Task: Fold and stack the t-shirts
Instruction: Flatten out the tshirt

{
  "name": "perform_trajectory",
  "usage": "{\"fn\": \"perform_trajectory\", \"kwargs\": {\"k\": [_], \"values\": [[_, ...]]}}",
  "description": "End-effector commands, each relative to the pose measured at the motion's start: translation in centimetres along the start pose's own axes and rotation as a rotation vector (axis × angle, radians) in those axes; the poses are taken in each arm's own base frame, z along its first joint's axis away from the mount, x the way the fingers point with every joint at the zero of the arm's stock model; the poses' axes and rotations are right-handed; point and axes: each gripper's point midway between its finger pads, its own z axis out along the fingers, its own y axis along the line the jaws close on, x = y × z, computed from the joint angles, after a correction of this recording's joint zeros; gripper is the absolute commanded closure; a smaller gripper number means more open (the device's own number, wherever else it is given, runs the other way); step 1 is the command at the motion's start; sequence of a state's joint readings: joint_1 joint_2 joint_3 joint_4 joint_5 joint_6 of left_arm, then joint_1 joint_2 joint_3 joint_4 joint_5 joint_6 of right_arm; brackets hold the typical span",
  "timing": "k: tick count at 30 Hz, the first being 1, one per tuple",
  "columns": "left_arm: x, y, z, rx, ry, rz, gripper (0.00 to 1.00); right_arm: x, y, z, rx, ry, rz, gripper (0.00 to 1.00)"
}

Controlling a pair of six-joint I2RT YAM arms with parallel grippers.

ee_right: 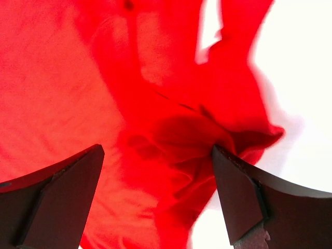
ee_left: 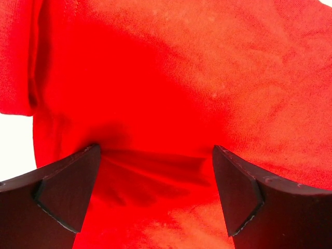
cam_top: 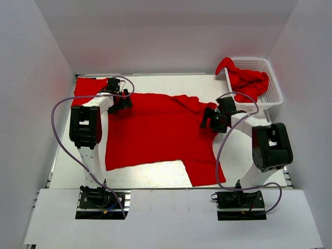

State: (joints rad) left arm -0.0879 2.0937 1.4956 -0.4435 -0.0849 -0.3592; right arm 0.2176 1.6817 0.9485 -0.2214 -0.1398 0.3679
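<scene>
A red t-shirt (cam_top: 155, 132) lies spread on the white table, partly folded, with a strip running to the front right. My left gripper (cam_top: 120, 101) hangs over its far left corner, jaws wide open, cloth below them (ee_left: 155, 129). My right gripper (cam_top: 211, 118) is over the shirt's bunched right sleeve (ee_right: 207, 140), jaws wide open and holding nothing. A second red shirt (cam_top: 249, 80) lies crumpled in the white basket (cam_top: 272, 88).
The basket stands at the back right against the wall. White walls close in on the left, back and right. Purple cables loop off both arms. Bare table (cam_top: 150, 175) shows in front of the shirt.
</scene>
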Motion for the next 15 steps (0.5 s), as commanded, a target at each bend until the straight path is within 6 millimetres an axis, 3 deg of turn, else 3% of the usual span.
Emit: {"fn": "perform_trajectory", "kwargs": {"k": [1, 7, 9, 10, 11, 15], "values": [[4.8, 2.8, 1.3, -0.078, 0.157, 0.010, 0.01, -0.1, -4.4, -0.2, 0.148, -0.025, 0.061, 0.10], [3.9, 0.7, 1.8, 0.028, 0.141, 0.094, 0.01, -2.8, -7.2, -1.3, 0.241, -0.096, 0.050, 0.10], [3.6, -0.2, 1.7, 0.063, 0.132, 0.123, 0.01, -4.1, -7.1, -1.8, 0.233, -0.121, 0.015, 0.10], [3.7, -0.3, 1.7, 0.078, 0.135, 0.143, 0.01, -4.6, -6.8, -2.1, 0.222, -0.131, 0.000, 0.10], [3.5, -1.4, 1.3, 0.114, 0.124, 0.151, 0.01, -5.0, -5.3, -2.2, 0.150, -0.127, -0.041, 0.10], [2.3, -2.6, -0.5, 0.185, 0.082, 0.170, 0.01, -7.0, -1.0, -4.2, -0.027, -0.188, -0.205, 0.10]]}}
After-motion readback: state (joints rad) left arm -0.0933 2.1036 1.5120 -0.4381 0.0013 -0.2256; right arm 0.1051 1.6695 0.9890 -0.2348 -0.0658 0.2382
